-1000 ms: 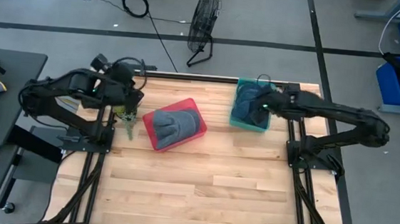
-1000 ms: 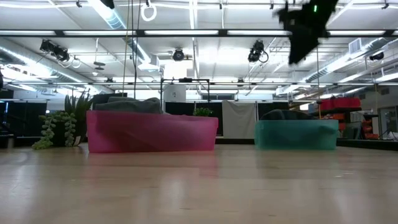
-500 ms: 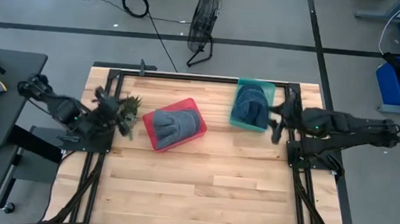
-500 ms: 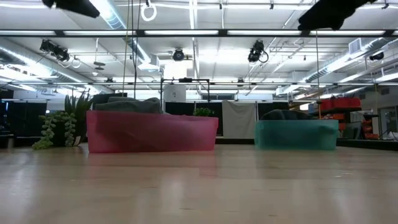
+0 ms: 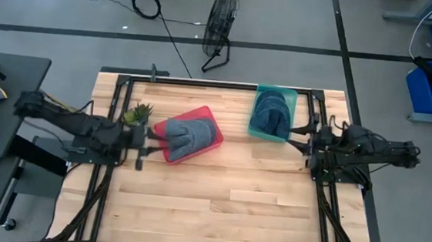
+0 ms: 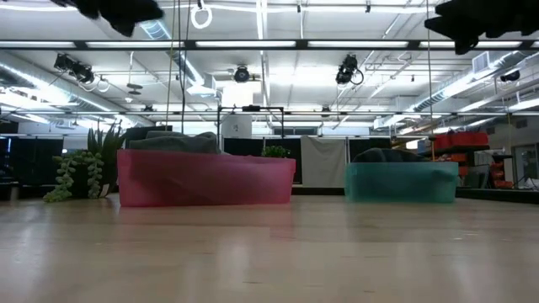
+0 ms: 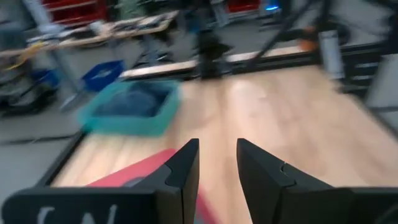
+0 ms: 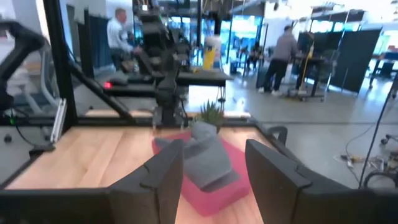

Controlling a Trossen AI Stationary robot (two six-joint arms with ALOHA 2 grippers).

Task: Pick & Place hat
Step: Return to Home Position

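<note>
High view: we hold both hands spread and empty, right hand [image 5: 296, 136] beside the green bin [image 5: 276, 88] of blue caps [image 5: 269, 114], left hand [image 5: 151, 134] beside the red bin [image 5: 195, 152].

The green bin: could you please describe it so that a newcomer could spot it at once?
On the wooden table, go to the far edge on the side of the right arm. Of the two bins, the green bin is the teal one holding a dark blue cap; the red bin, nearer the middle, holds a grey cap.
</note>
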